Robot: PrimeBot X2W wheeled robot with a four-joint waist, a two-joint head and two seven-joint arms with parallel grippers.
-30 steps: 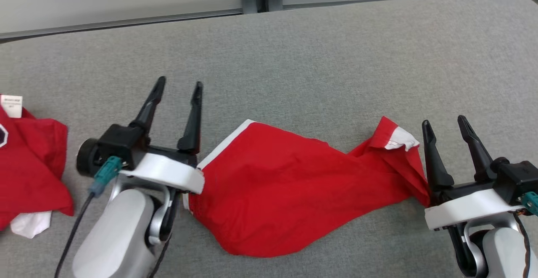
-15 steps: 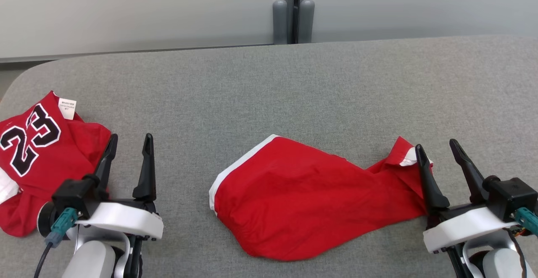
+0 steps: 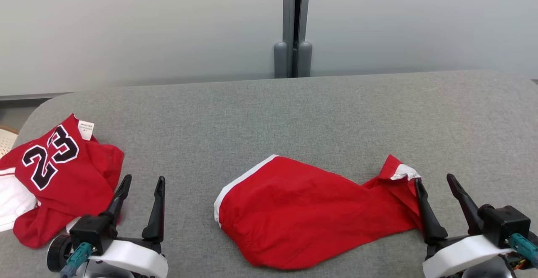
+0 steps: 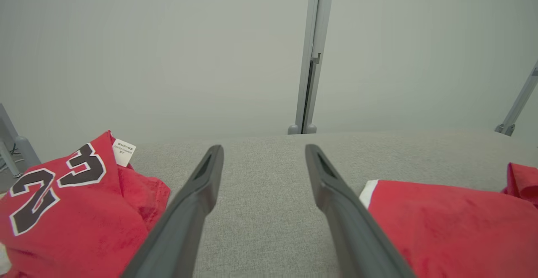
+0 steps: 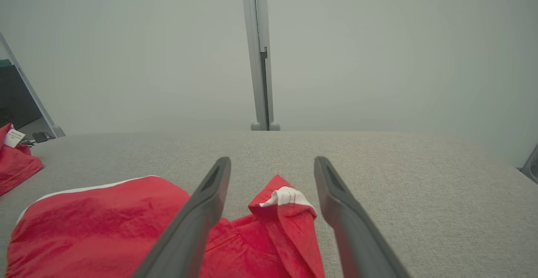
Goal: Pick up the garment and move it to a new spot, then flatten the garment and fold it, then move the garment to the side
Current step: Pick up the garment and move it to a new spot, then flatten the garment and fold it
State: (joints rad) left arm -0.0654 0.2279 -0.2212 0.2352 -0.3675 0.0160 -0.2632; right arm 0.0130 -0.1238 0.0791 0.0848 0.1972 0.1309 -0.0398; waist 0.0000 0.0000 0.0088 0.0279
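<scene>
Head view: a crumpled red fabric garment with white trim (image 3: 311, 211) lies on the grey felt-covered tabletop (image 3: 294, 110), right of centre, its right end bunched and turned over. The left tool (image 3: 143, 179) hovers with its 2 dark jaws spread and nothing between them, apart from the garment and near a red jersey numbered 23 (image 3: 54, 177). The right tool (image 3: 433, 178) — equally spread, equally empty — sits just beside the bunched end. The cloth looks thin, light and limp, likely to sag and slide rather than hold its shape. Best holds, on this reading: the white-banded edge (image 4: 369, 187) at the left and the folded white-tipped corner (image 5: 286, 198) at the right — pinched at the hem, where doubled layers give the jaws something to bite.
</scene>
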